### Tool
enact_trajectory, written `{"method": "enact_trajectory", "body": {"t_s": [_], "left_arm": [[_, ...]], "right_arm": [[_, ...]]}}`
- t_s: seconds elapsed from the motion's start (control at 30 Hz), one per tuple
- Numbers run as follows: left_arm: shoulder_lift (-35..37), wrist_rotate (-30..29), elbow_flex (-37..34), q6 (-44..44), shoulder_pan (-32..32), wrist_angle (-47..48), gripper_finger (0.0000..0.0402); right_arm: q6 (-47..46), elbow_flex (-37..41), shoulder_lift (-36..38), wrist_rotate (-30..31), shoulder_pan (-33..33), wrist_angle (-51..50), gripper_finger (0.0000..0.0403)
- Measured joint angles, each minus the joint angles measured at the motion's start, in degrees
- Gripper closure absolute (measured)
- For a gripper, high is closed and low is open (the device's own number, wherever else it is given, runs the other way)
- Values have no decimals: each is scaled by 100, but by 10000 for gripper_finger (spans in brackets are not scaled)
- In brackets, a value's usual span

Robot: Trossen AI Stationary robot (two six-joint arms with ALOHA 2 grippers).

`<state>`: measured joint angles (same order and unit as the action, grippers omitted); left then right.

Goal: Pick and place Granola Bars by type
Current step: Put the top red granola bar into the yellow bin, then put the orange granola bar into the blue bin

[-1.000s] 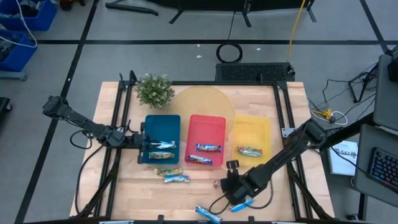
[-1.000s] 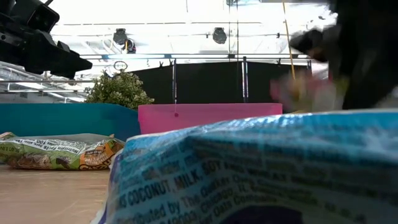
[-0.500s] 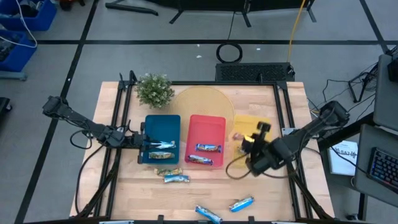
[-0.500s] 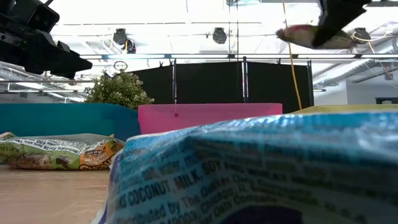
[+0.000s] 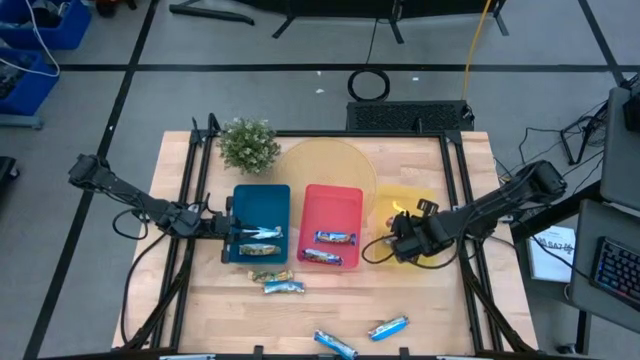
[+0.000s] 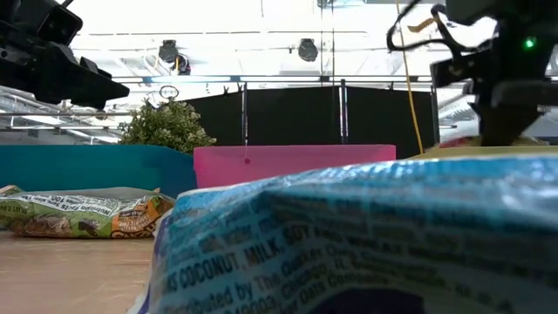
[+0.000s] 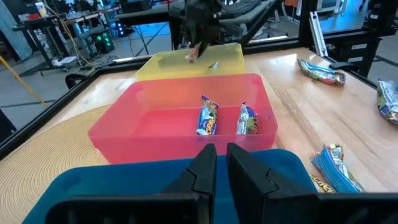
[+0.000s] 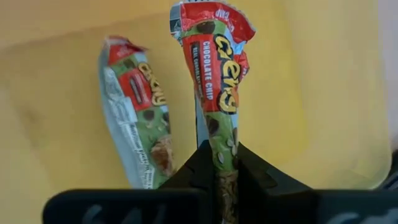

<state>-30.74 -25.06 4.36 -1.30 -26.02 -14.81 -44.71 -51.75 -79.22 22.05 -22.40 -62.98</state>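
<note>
My right gripper (image 5: 403,241) is over the yellow tray (image 5: 421,205), shut on a red-and-green granola bar (image 8: 214,68). A second bar of the same kind (image 8: 134,112) lies flat on the tray floor beside it. My left gripper (image 5: 224,228) waits, shut, at the blue tray's (image 5: 262,200) left rim. That tray holds two bars. The red tray (image 5: 333,198) holds two bars (image 5: 335,238). Several more bars lie on the table: two (image 5: 276,281) in front of the blue tray and two (image 5: 388,327) by the near edge. My right gripper pinches the red-and-green bar between its two fingers at one end (image 8: 222,142), the fingers pointing down from above. The bar hangs below the fingers, inside the yellow tray (image 8: 323,93). Whether its lower end (image 8: 208,15) touches the tray floor cannot be told.
A small potted plant (image 5: 248,144) stands at the far left of the table, and a round woven mat (image 5: 325,165) lies behind the trays. In the low view a light-blue bar (image 6: 349,244) fills the foreground. A black frame borders the table.
My right gripper, shut on the bar, has risen from near the table's near edge, travelled toward the far edge to above the yellow tray, and then come down into it. The bar has gone with it, lifted clear of the table.
</note>
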Motion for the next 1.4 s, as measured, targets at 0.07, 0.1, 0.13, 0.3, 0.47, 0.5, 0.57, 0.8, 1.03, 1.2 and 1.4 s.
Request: {"method": "enact_trajectory", "body": {"t_s": [0.07, 0.1, 0.13, 0.3, 0.47, 0.5, 0.57, 0.8, 1.03, 1.2, 1.4], "left_arm": [[0, 2, 0, 15, 0, -1, 355], [0, 2, 0, 10, 0, -2, 355], [0, 2, 0, 6, 0, -2, 355], [0, 9, 0, 71, 0, -118, 355], [0, 13, 0, 120, 0, -24, 355], [0, 14, 0, 151, 0, -25, 355], [2, 94, 0, 209, 0, -28, 355], [1, 489, 0, 138, 0, -89, 355], [0, 320, -2, 150, 0, -593, 355], [2, 196, -2, 27, -5, -1119, 357], [0, -757, -2, 232, 110, -345, 395]], "right_arm": [[20, 142, 2, -44, 36, 143, 373], [51, 192, 2, -93, 62, 216, 374], [82, 227, 1, -122, 92, 251, 375], [361, 263, 2, -423, 144, 337, 375], [803, 262, 2, -421, 121, 741, 300], [813, 256, 2, -412, 127, 751, 283], [775, 243, 6, -257, 151, 709, 252], [745, 128, 5, 321, 160, 691, 198], [1408, -118, 224, 1484, -187, 1896, 237], [2812, -26, 361, 2113, -426, 3582, 296], [4169, 159, 374, 1314, -439, 5133, 374]]}}
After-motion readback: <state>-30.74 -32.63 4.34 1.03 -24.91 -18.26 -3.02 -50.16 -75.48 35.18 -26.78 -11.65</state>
